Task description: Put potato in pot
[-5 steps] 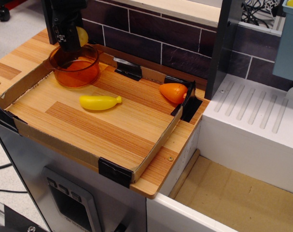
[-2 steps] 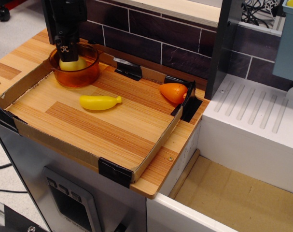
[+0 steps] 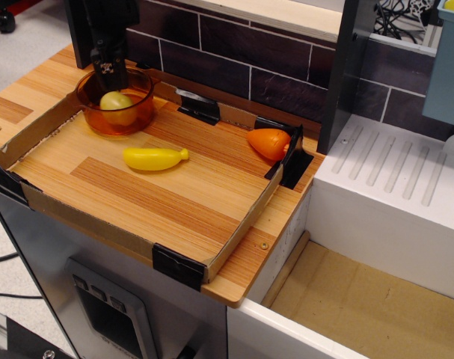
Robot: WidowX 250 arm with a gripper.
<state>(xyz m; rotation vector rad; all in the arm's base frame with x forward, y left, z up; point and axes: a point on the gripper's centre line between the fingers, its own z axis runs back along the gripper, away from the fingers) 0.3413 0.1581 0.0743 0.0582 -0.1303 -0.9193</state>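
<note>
The potato (image 3: pixel 117 105) lay inside the pot (image 3: pixel 116 101) at the surface's (image 3: pixel 167 198) far left corner, resting on the pot's floor. It looked plump and nearly round from this view, so its long axis and the way it pointed could not be told. The dark arm came straight down from the top edge of the view, with the fingers (image 3: pixel 108 72) hanging over the pot's middle, just above the potato and apart from it. They held nothing; whether they stood spread or together could not be told against the dark body. A yellow banana-like piece (image 3: pixel 155 158) lay near the surface's middle, its long axis running left to right, and an orange pointed piece (image 3: pixel 269 143) sat by the far right corner.
</note>
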